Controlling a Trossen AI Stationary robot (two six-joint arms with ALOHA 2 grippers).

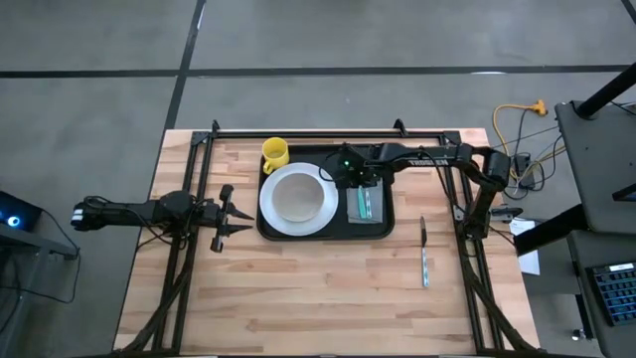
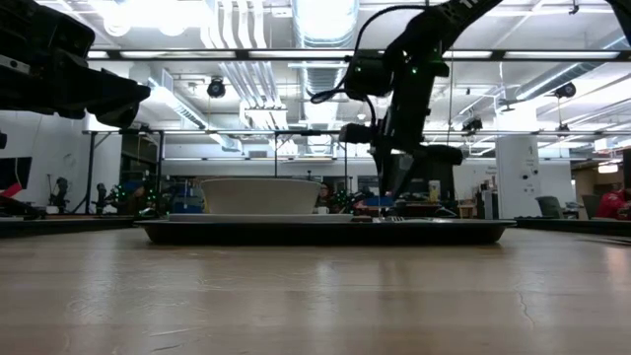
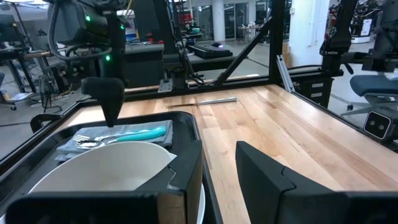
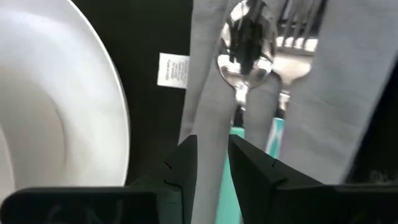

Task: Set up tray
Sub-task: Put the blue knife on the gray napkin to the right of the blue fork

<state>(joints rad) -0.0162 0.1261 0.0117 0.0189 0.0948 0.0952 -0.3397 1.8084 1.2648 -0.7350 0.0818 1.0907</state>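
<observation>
Wood tabletop [image 1: 328, 288] fills the middle and lower part of the high view; black tray [image 1: 383, 231] sits toward its far edge, centre-right. On tray: white plate [image 1: 297, 199] w/ bowl [image 1: 295, 198] on the left part, grey napkin [image 1: 365, 204] w/ teal-handled cutlery on the right part. Yellow mug [image 1: 274, 153] stands in tray's far-left corner. One loose utensil [image 1: 424, 257] lies on table right of tray, apart from it. Right gripper [image 1: 362, 182] is over the napkin's far end. Left gripper [image 1: 238, 212] is left of tray, near the plate's side, fingers apart, holding nothing.

Low view: tray [image 2: 325, 232] seen edge-on, flat on table; bowl [image 2: 261, 196] rises above the rim. Right gripper [image 2: 389, 204] points straight down, tips a little above the tray.

Left wrist view: own fingers [image 3: 267, 180] partly open, empty. Tray [image 3: 189, 121], plate [image 3: 112, 165], fork [image 3: 93, 142] on napkin [image 3: 118, 138], right arm beyond.

Right wrist view: right gripper's fingers [image 4: 249, 168] nearly together w/ a slim gap, directly above the napkin [image 4: 348, 93]; they don't pinch cloth. Spoon [image 4: 245, 53] and fork [image 4: 295, 59] lie side by side on it, teal handles [image 4: 273, 140]. Plate [image 4: 56, 106] alongside.
</observation>
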